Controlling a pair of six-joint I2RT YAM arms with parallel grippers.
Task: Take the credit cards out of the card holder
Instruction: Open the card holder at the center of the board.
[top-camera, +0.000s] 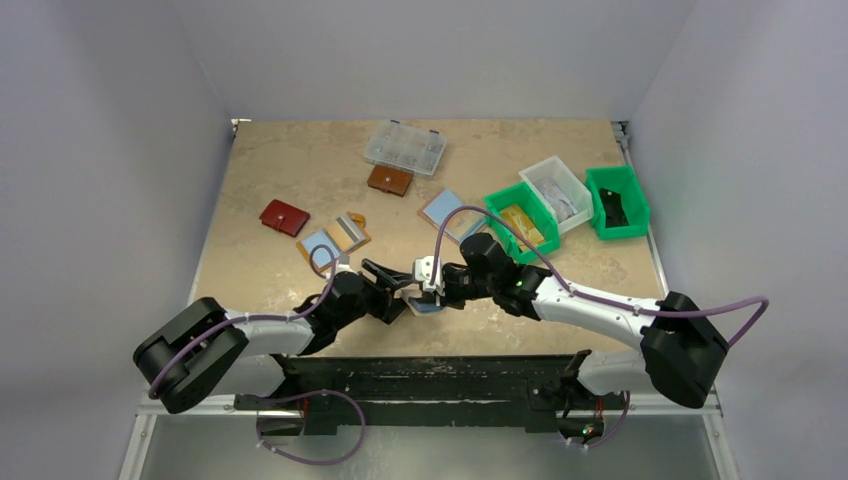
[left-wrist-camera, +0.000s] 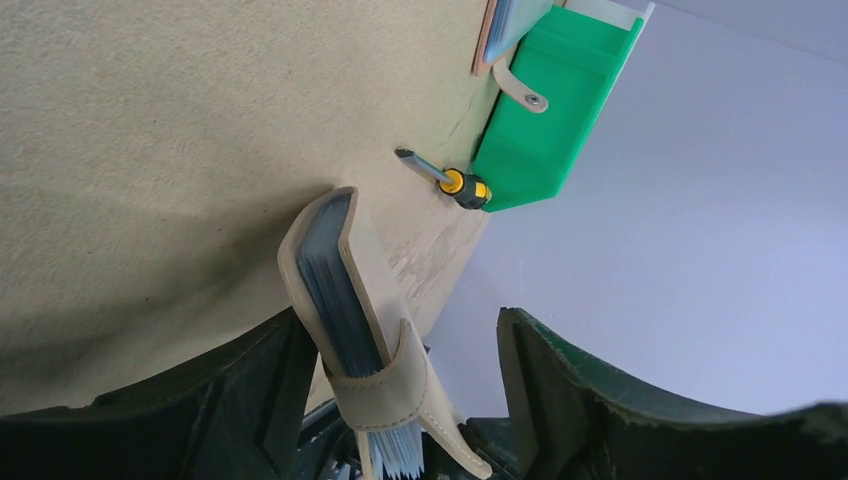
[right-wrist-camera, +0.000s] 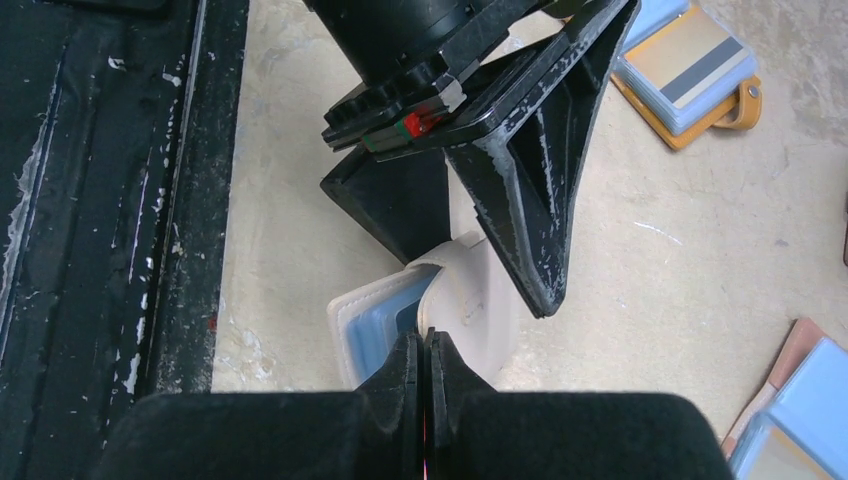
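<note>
Two grippers meet over the card holder (top-camera: 427, 306), which sits at about 6 o'clock on the table (top-camera: 300, 160), close to the near edge. The right gripper (right-wrist-camera: 425, 348) comes in from 4 o'clock with its fingers pressed fully together. In its wrist view they close right at the holder's pale snap tab, so it appears to be pinching the holder and keeping it up on edge. The left gripper (left-wrist-camera: 400, 325) comes in from 8 o'clock and stands widely parted astride the holder. One finger is just beside the tan cover and the other is well apart from it, so it grips nothing.

Seen from the left wrist, the card holder (left-wrist-camera: 345, 300) is folded, with the tab wrapped over its open side. A pale blue ribbed stack (left-wrist-camera: 322, 265) shows between the covers, so the credit cards are not yet out. Whether the snap is fastened cannot be told.

My reading is that this is the opening step: one arm steadies the holder while the other sets up a grasp. The next move would call for the left fingers to close on one cover, or on the tab, and spread the fold against the right gripper's pull. The cards have to be exposed before any can be drawn out. The main risk is the thin tab slipping from the pinch.
</note>
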